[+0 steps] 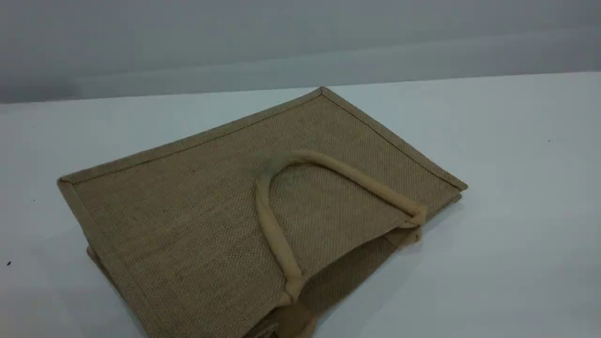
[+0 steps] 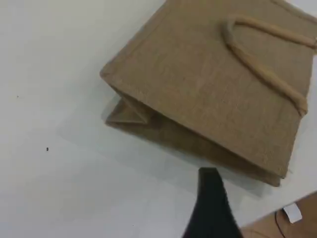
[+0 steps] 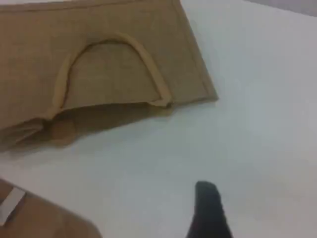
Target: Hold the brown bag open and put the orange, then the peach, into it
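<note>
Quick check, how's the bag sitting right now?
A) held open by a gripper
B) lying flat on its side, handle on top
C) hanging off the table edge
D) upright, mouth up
B: the bag lies flat on the table, its handle resting on the upper panel, and no gripper touches it.

The brown bag (image 1: 188, 220), a tan woven jute tote, lies flat on its side, mouth slightly agape, one beige loop handle (image 1: 277, 239) folded back across its upper panel.
</note>
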